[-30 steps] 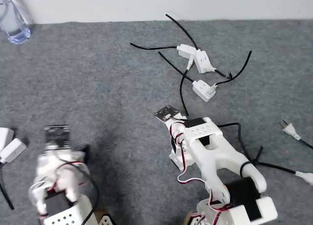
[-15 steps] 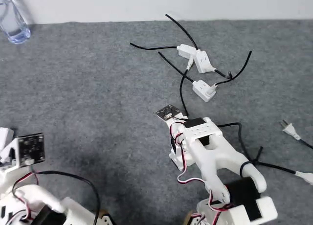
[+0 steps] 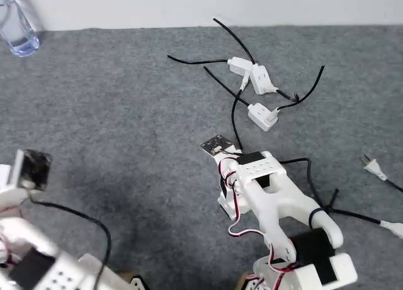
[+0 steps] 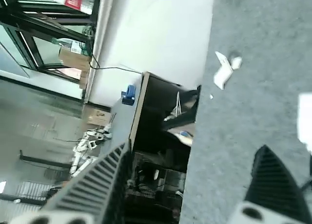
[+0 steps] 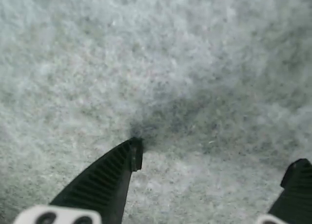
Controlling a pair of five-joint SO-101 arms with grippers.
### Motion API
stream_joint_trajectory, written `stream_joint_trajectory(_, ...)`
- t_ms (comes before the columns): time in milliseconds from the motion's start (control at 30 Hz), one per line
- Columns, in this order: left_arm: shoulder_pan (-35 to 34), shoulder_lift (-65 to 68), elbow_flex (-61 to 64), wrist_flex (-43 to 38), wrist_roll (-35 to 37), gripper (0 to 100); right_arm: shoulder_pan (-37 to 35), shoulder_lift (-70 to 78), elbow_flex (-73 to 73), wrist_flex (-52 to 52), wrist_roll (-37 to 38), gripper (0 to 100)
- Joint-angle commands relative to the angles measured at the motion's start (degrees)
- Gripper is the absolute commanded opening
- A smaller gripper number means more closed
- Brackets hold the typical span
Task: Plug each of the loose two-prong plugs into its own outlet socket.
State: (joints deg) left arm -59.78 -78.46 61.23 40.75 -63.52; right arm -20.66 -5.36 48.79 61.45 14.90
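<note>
Left arm cropped at frame edge, 1 loose plug, cord cut off

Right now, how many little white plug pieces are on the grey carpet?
6 show: three white plastic plug pieces among the black wires far off, two near the right edge, one near the left arm. More may be hidden.

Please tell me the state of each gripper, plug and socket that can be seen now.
Left gripper: open, empty.
Right gripper: open, empty, close over the carpet.
Two-prong plug: loose on the carpet, unplugged.
Upper white connectors: two pieces touching; whether mated, cannot tell.
Lower white connector: lying on the carpet; cannot tell if plugged.
</note>
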Motion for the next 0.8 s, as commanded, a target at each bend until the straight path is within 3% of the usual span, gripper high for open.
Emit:
stream_joint_trajectory(0, 1.23, 25.41, -31.52, 15.21, 1.58, 37, 0.66, 1.36, -0.18, -0.84, -0.62, 42.7)
stream_joint_trajectory(200, 1.58, 57.76, -60.0, 44.84, -7.74, 37, 0.57, 1.45, -0.18, -1.27, -0.62, 42.7)
stream_joint_trajectory(300, 2.73, 68.4, -66.33, 53.1, -10.99, 37, 0.57, 1.45, -0.18, -1.45, -0.62, 42.7)
stream_joint_trajectory(533, 4.31, 82.73, -67.38, 53.8, -10.99, 37, 0.57, 1.45, -0.18, -1.54, -0.62, 42.7)
stream_joint_trajectory(767, 4.4, 93.1, -67.3, 47.47, -10.99, 37, 0.57, 1.45, -0.18, -1.54, -0.62, 42.7)
